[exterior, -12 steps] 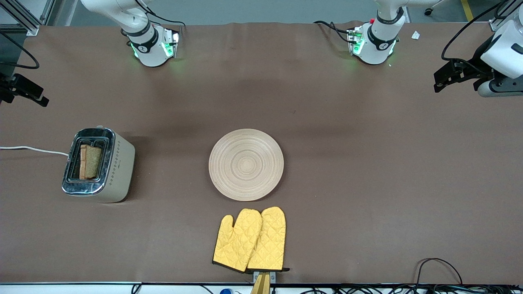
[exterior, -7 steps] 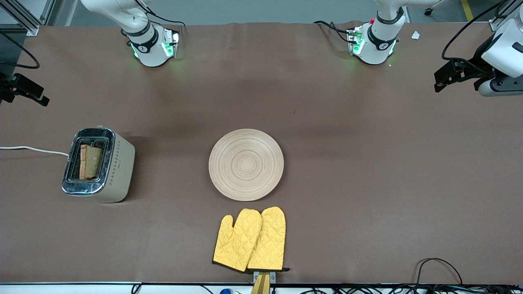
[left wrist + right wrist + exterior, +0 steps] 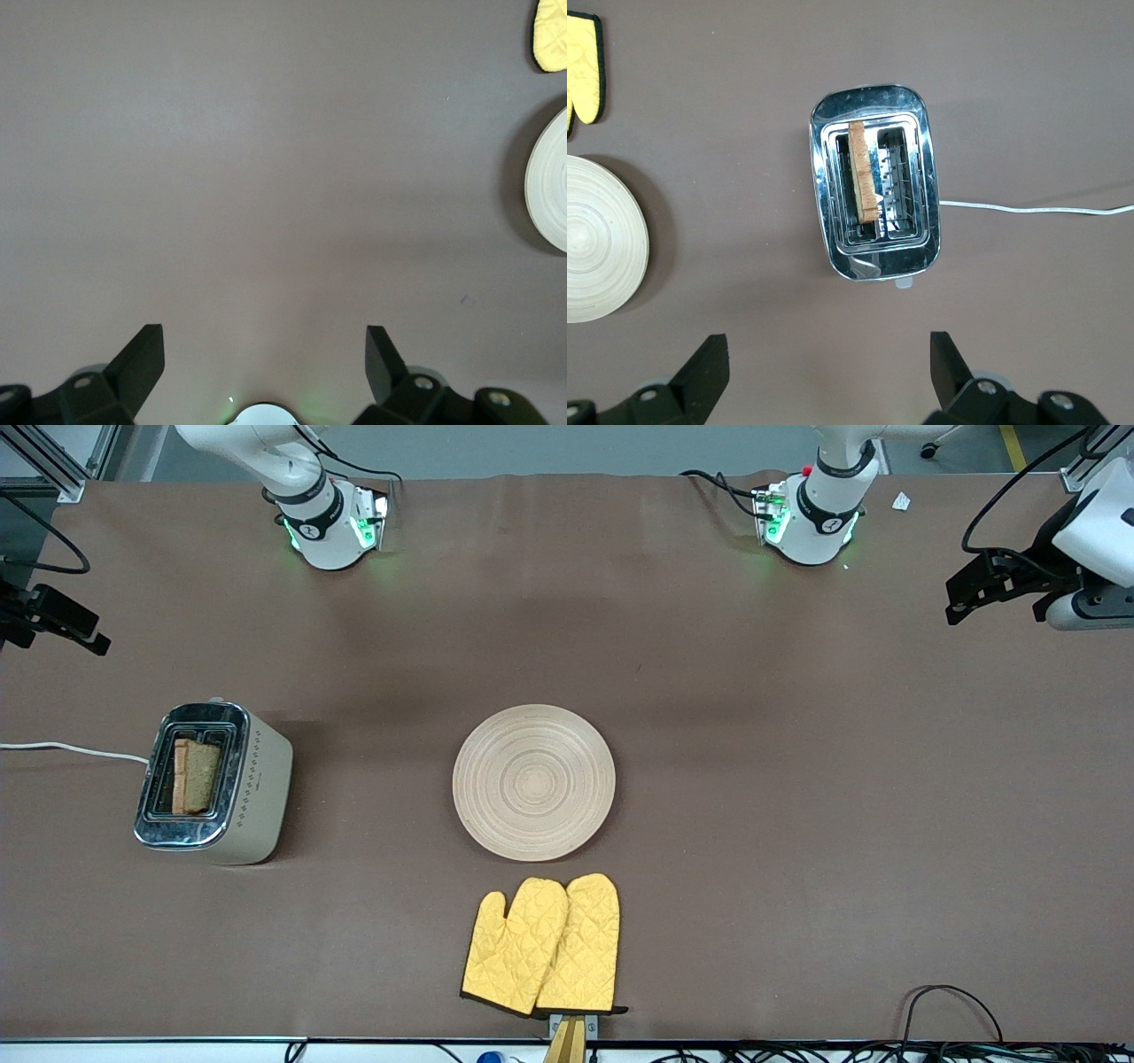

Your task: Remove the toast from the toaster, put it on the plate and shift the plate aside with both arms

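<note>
The toast (image 3: 197,777) stands on edge in one slot of a chrome and cream toaster (image 3: 257,797) toward the right arm's end of the table. The right wrist view shows the toast (image 3: 864,173) from above. The round beige wooden plate (image 3: 533,782) lies bare at the table's middle. It shows at the edge of both wrist views (image 3: 594,239) (image 3: 549,186). My right gripper (image 3: 62,624) is open and empty, up in the air over the table's edge at the right arm's end (image 3: 829,350). My left gripper (image 3: 961,598) is open and empty over bare table at the left arm's end (image 3: 264,341).
Two yellow quilted oven mitts (image 3: 542,946) lie side by side nearer the front camera than the plate. The toaster's white cord (image 3: 71,748) runs off the table's end. Black cables (image 3: 948,1001) loop at the front edge. A small white scrap (image 3: 901,501) lies by the left arm's base.
Both grippers have shifted only slightly at their ends of the table. The toast, plate and mitts have not moved.
</note>
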`<state>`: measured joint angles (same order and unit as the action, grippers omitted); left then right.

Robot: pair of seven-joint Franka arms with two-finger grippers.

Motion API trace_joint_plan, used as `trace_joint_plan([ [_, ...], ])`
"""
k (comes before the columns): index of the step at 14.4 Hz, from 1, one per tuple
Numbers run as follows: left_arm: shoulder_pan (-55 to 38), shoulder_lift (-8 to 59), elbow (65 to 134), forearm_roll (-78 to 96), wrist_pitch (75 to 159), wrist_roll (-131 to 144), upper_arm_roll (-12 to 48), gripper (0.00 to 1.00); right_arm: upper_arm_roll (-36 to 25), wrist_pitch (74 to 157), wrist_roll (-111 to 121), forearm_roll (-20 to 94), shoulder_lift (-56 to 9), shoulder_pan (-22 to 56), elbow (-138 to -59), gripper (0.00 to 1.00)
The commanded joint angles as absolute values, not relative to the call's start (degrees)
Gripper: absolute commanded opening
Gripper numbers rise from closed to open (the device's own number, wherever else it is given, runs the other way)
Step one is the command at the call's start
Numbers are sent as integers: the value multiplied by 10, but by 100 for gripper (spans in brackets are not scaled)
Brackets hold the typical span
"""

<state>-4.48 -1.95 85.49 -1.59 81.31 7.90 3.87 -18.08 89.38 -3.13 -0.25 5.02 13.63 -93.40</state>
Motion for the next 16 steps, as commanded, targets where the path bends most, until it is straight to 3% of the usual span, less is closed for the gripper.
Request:
trace_joint_plan([
  [1, -45, -10, 834, -26, 803, 77, 40, 100, -181, 902, -27, 0, 36, 130, -950, 100],
  [8, -44, -10, 834, -25, 803, 77, 39, 100, -180, 1059, -26, 7, -80, 131, -1019, 100],
  [12, -44, -10, 834, -25, 803, 76, 40, 100, -179, 1133, 23, 11, -155, 115, -1019, 99],
  [14, -52, -8, 835, -25, 803, 81, 41, 100, -178, 1139, 52, 31, -175, 111, -1019, 88],
  [16, -52, -8, 834, -26, 803, 80, 43, 100, -178, 1140, 100, 35, -188, 103, -1018, 61],
])
